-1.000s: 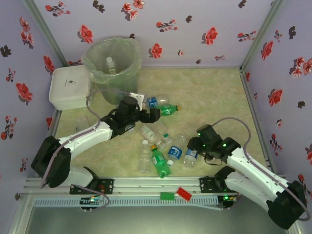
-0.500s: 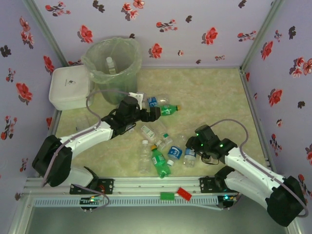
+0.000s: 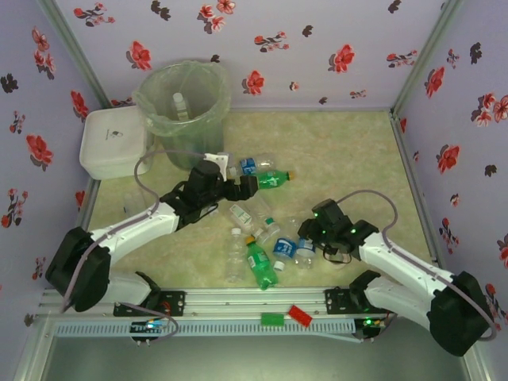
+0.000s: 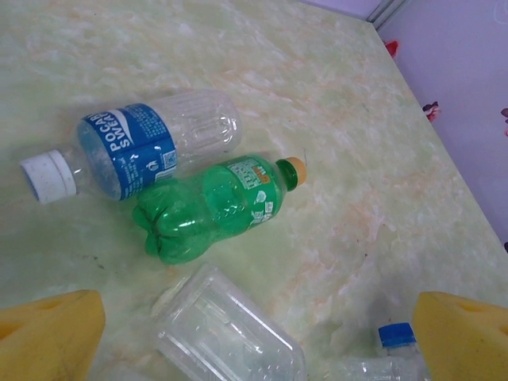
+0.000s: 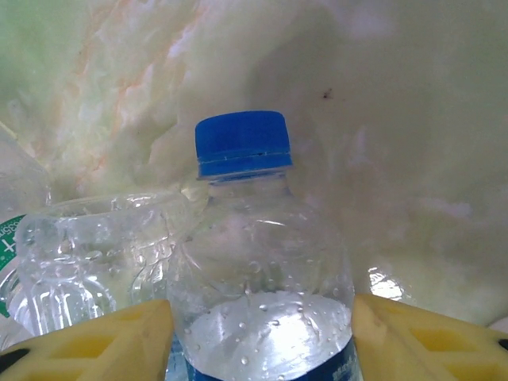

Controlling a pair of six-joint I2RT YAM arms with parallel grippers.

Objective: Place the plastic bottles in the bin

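Marbled tabletop; right end effector clasps a blue-capped bottle.

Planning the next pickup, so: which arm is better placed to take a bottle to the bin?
Right. The right gripper clasps the blue-capped bottle, pads against both sides. The left gripper hangs wide open above the green bottle, around nothing, though it sits nearer the bin.

The left arm and the right arm have smooth white shell links between chunky black joints. A thin grey cable loops off each wrist. Small green lights glow on the right one. The fingers are blocky yellow plastic.
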